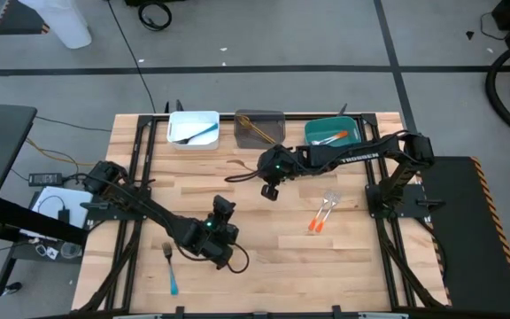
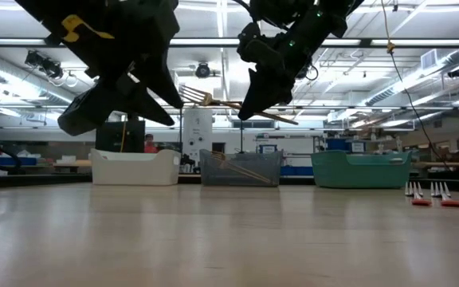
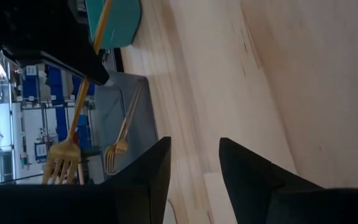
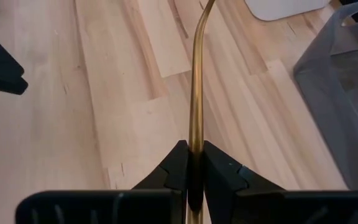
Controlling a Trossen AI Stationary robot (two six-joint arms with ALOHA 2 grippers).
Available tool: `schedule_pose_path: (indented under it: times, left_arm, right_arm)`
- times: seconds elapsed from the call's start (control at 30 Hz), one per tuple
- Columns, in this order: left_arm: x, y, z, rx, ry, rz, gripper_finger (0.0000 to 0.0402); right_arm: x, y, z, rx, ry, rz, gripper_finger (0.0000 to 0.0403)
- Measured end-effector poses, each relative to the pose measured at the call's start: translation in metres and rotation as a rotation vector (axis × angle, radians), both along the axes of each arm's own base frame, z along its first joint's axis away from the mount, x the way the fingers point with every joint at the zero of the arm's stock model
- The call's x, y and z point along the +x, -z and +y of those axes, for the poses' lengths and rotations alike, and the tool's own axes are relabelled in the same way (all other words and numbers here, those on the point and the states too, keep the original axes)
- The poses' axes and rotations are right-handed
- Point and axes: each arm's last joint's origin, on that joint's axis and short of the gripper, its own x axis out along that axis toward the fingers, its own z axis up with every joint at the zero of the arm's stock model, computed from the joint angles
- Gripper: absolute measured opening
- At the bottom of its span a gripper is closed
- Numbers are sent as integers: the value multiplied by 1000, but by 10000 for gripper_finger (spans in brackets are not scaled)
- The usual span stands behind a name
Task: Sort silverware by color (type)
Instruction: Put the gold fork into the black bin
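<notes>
The right end effector [image 4: 191, 163] is closed tight on the handle of a gold fork [image 4: 196, 93], held aloft at upper centre of the high view, just below the grey bin [image 1: 259, 127]. The fork is thin, stiff, light metal and likely slick; the pinch sits on the narrow handle, a fair place to hold it, though it could pivot if knocked.

The left end effector [image 3: 194, 171] hangs over the lower middle of the table [image 1: 352, 266] with its fingers spread and nothing between them.

Other silverware lies about: a blue-handled fork [image 1: 170, 267] at lower left, two orange-handled forks [image 1: 322, 214] right of centre — both groups flat on the wood, so lifting them means getting fingers under or across a very low profile. The white bin [image 1: 193, 128] holds a blue-handled piece, the teal bin [image 1: 332, 133] what looks like an orange one, though the view is small. The grey bin already holds a gold utensil [image 3: 122, 134].

Between the carried fork and the grey bin stands only the near wall of that bin; the left arm is well apart.
</notes>
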Motion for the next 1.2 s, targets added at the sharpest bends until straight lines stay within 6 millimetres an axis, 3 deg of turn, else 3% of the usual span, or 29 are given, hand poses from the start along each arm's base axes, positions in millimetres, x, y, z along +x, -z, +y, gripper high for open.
schedule_pose_path:
  times: [0.27,0.77,1.2]
  left_arm:
    - [-22,-9,13,20,3,31,143]
    - [-72,-53,53,-177,8,-177,143]
    - [-102,-52,78,-373,22,-371,143]
  right_arm:
    - [0,0,0,-1,-7,-5,43]
    - [2,-2,-4,-22,-17,-22,43]
    - [2,-2,-3,-42,-83,-13,43]
